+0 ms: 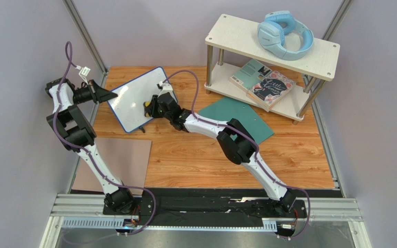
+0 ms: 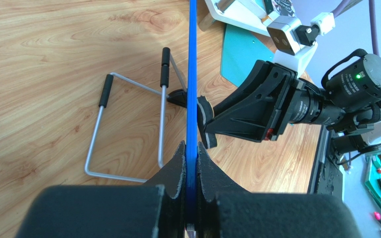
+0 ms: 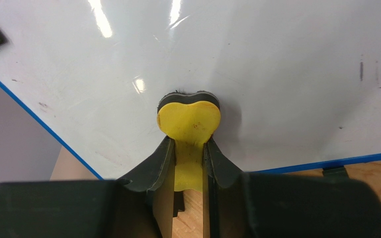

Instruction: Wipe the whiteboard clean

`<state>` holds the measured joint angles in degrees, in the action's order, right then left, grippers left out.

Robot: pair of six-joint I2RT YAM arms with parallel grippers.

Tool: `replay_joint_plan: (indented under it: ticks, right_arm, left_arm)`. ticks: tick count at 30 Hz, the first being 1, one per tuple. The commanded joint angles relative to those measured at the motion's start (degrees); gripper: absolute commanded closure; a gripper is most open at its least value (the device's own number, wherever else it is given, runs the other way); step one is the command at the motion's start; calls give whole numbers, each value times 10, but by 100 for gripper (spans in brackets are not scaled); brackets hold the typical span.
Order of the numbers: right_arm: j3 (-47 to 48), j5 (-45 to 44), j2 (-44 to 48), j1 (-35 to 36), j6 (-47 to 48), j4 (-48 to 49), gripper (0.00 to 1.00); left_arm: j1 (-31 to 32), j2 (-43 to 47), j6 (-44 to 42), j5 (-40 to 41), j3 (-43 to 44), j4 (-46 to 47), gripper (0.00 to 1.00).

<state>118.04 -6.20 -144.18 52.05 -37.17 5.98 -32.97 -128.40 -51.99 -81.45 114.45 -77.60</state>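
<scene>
The whiteboard [image 1: 130, 103] stands tilted on its wire stand [image 2: 161, 124] at the back left of the wooden table. My left gripper [image 1: 110, 95] is shut on its blue rim [image 2: 192, 74], which runs edge-on between the jaws of the left gripper [image 2: 191, 148]. My right gripper [image 3: 189, 144] is shut on a yellow eraser [image 3: 189, 119] whose black pad presses against the board's white face [image 3: 257, 54]. The face looks almost clean, with only faint dark marks at the right [image 3: 361, 67]. In the left wrist view the eraser [image 2: 205, 113] touches the board from the right side.
A two-level white shelf [image 1: 309, 51] stands at the back right, with light blue headphones [image 1: 284, 33] on top and books [image 1: 262, 82] below. A teal flat sheet [image 1: 247, 111] lies in front of it. A brownish-pink mat [image 1: 128, 155] lies at the near left.
</scene>
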Motion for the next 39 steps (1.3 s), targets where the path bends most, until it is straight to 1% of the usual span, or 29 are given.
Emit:
replay_joint_plan:
  ticks: [1,4,9,11,12,15,16,18,20,25,28,36,39]
  right_arm:
    - [-25,-42,18,-5,8,6,100]
    - [-36,-48,21,-3,4,3,100]
    - [-33,-70,21,15,18,-14,100]
    - [-23,-98,17,30,34,-23,100]
    - [-19,-128,16,40,36,-36,100]
    - [-17,-165,17,55,44,-46,100]
    - [-11,-209,17,64,43,-56,100]
    - [10,-243,11,68,40,-90,100]
    - [10,-236,10,71,48,-83,100]
    - [12,-165,6,70,61,-38,100]
    - [26,-138,0,71,57,-25,100]
    - [75,-162,-26,69,72,-18,100]
    - [113,-155,-46,71,73,-44,100]
  left_arm:
    - [-2,8,-25,-10,5,-186,100]
    - [-3,17,-38,1,-24,-186,100]
    - [-2,25,-47,7,-47,-186,100]
    - [-3,25,-48,6,-53,-186,100]
    - [-3,26,-48,5,-53,-186,100]
    - [-2,27,-48,2,-53,-186,100]
    - [-2,26,-47,1,-52,-186,100]
    - [-2,26,-45,0,-50,-186,100]
    - [-2,25,-44,-1,-49,-186,100]
    - [-2,25,-46,1,-52,-186,100]
    - [-3,25,-47,2,-51,-186,100]
    - [-1,28,-44,7,-52,-186,100]
    - [-2,26,-42,8,-49,-186,100]
